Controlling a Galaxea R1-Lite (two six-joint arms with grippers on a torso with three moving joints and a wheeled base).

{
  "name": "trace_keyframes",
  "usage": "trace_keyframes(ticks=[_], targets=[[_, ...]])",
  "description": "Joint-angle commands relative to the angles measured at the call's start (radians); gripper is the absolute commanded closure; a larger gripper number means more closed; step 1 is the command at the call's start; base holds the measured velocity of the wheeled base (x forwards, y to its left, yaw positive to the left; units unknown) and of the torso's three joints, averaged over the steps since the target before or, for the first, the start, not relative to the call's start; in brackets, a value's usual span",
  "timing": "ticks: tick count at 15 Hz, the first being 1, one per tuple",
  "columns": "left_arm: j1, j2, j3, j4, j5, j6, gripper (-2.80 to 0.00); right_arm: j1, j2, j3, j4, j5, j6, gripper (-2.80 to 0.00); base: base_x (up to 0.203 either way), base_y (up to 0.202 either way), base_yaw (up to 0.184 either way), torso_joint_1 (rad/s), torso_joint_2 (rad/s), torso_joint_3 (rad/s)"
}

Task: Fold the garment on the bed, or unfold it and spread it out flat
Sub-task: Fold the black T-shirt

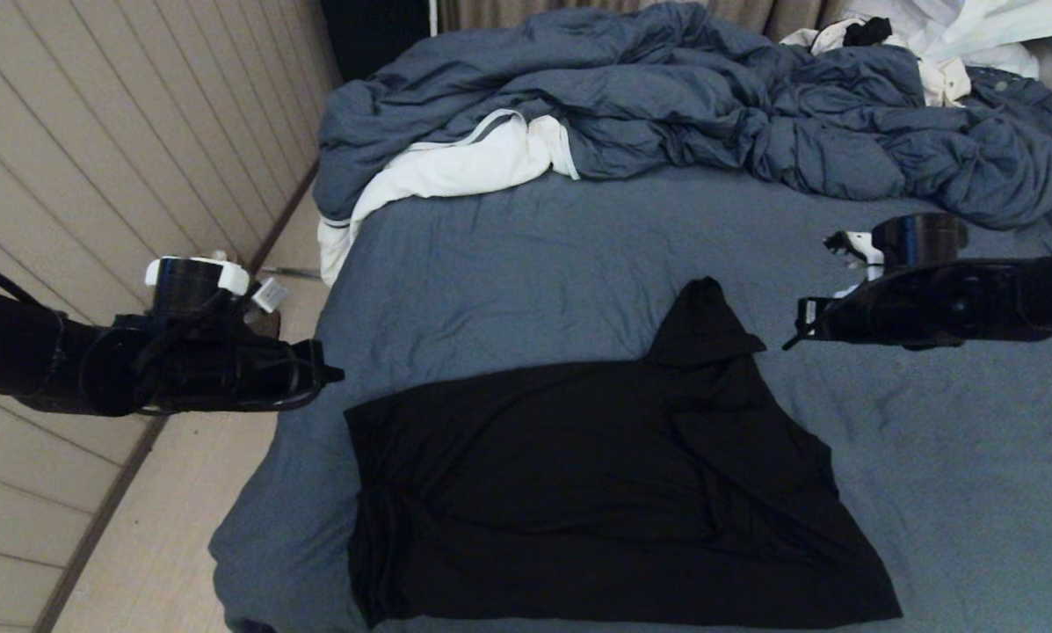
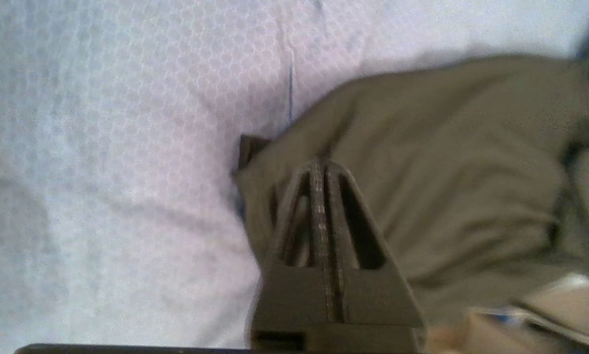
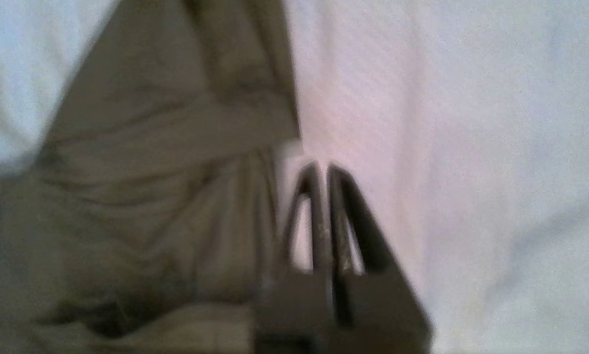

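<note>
The black garment [image 1: 596,492] lies flat in a broad folded shape on the near part of the bed [image 1: 534,255], with one pointed flap reaching toward the far side. My left gripper [image 1: 332,374] hovers just off the garment's far left corner, over the bed's left edge, shut and empty. In the left wrist view the shut left gripper [image 2: 321,169] sits over the garment's edge [image 2: 447,162]. My right gripper [image 1: 794,334] hangs just right of the pointed flap, shut with nothing in it. The right wrist view shows the right gripper [image 3: 321,169] beside the cloth [image 3: 166,172], over bare sheet.
A rumpled blue duvet [image 1: 710,97] with white lining fills the far end of the bed. White clothes [image 1: 965,35] are piled at the far right. Floor [image 1: 183,527] and a panelled wall [image 1: 95,132] lie along the bed's left side.
</note>
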Motion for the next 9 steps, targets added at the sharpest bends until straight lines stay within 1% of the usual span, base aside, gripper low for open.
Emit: trace_keyframes(ticks=[1, 3, 4, 6, 7, 9], targets=[[-0.05, 0.038, -0.017, -0.006, 0.068, -0.004, 0.0, 0.05, 0.141, -0.135, 0.007, -0.05, 0.008, 0.0, 0.0, 0.0, 0.0, 0.0, 0.0, 0.0], [-0.067, 0.038, -0.009, -0.006, 0.114, -0.006, 0.0, 0.077, 0.205, -0.217, 0.01, -0.125, 0.011, 0.0, 0.0, 0.0, 0.0, 0.0, 0.0, 0.0], [-0.071, 0.04, 0.002, -0.006, 0.122, -0.01, 0.0, 0.086, 0.224, -0.255, 0.011, -0.146, 0.015, 0.0, 0.0, 0.0, 0.0, 0.0, 0.0, 0.0], [-0.075, 0.036, 0.033, -0.017, 0.12, -0.015, 0.0, 0.106, 0.243, -0.31, 0.04, -0.157, 0.031, 0.0, 0.0, 0.0, 0.0, 0.0, 0.0, 0.0], [-0.078, 0.033, 0.055, -0.037, 0.121, -0.016, 0.0, 0.11, 0.242, -0.316, 0.062, -0.157, 0.033, 0.0, 0.0, 0.0, 0.0, 0.0, 0.0, 0.0], [-0.095, 0.03, 0.081, -0.08, 0.122, -0.017, 0.0, 0.107, 0.257, -0.338, 0.063, -0.157, 0.031, 0.0, 0.0, 0.0, 0.0, 0.0, 0.0, 0.0]])
